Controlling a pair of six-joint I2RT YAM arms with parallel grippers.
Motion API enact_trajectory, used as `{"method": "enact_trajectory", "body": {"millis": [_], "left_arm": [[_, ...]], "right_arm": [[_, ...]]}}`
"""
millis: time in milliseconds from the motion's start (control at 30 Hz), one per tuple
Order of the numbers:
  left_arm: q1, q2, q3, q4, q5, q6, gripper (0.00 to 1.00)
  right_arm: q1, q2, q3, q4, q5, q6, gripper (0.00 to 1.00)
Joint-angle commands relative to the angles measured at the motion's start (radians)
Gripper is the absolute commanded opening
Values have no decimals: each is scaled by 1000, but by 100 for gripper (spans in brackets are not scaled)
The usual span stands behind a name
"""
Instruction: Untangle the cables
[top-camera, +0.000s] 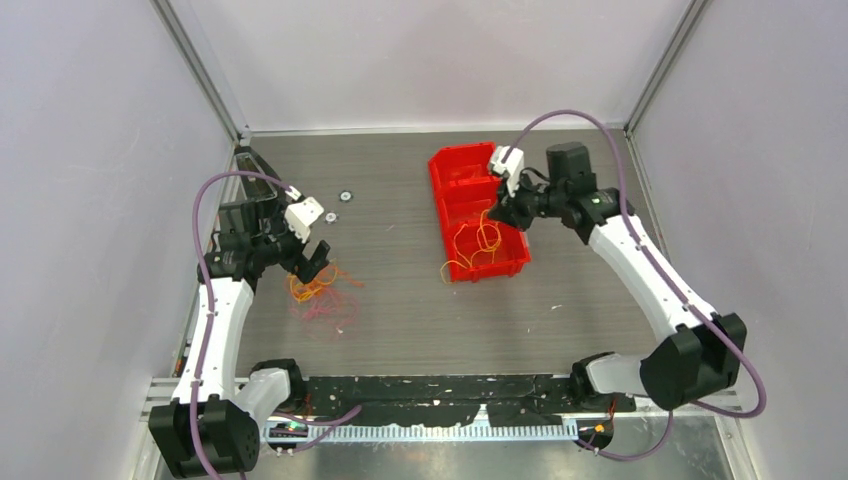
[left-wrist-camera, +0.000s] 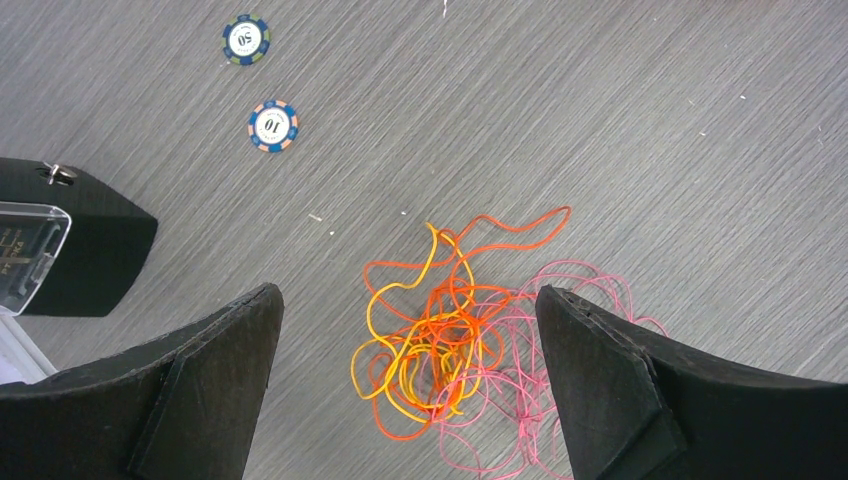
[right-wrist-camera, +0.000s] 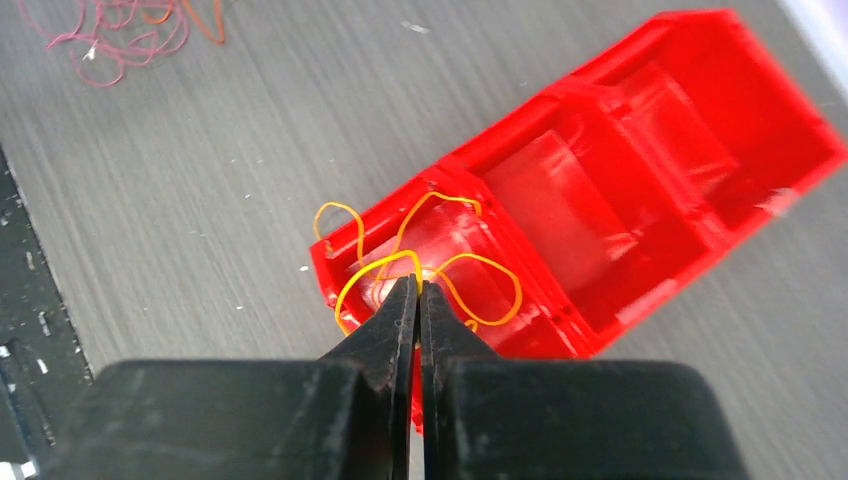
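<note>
Leftward: left gripper (left-wrist-camera: 410, 300) spread wide above the orange, yellow and pink cable tangle (left-wrist-camera: 440, 350), which lies on the grey table (left-wrist-camera: 620, 110) between its fingers. Right gripper (right-wrist-camera: 418, 285) clenched on yellow-orange cable loops (right-wrist-camera: 385, 258) over the red bin (right-wrist-camera: 640, 290), end compartment.

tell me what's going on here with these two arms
It's a cable-untangling job. The left gripper hangs open over the orange, yellow and pink tangle on the table. The right gripper is shut at the yellow-orange strands in the red bin; whether it pinches one is unclear.
</note>
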Motion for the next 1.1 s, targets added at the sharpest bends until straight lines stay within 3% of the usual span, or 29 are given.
{"method": "enact_trajectory", "body": {"millis": [0,433,467,567,633,700,833,1067], "left_arm": [[-2,-9,9,7,18,-12,100],[-1,-28,19,-9,41,-35,100],[-1,-26,19,-10,41,-35,100],[-1,-27,19,-13,38,-34,100],[-1,-32,16,-13,36,-34,100],[-2,-36,14,-15,38,-35,100],[-1,-39,12,-14,41,-37,99],[-1,-43,18,-24,43,-48,100]], "right_arm": [[52,63,-37,127,11,66,6],[66,269,-167,248,208,-117,5],[68,279,-162,234,231,-119,8],[67,278,-88,147,244,-96,41],[66,252,-39,77,223,-75,51],[67,211,0,26,187,-64,58],[82,160,78,-117,131,-94,61],[282,197,128,-273,201,-292,68]]}}
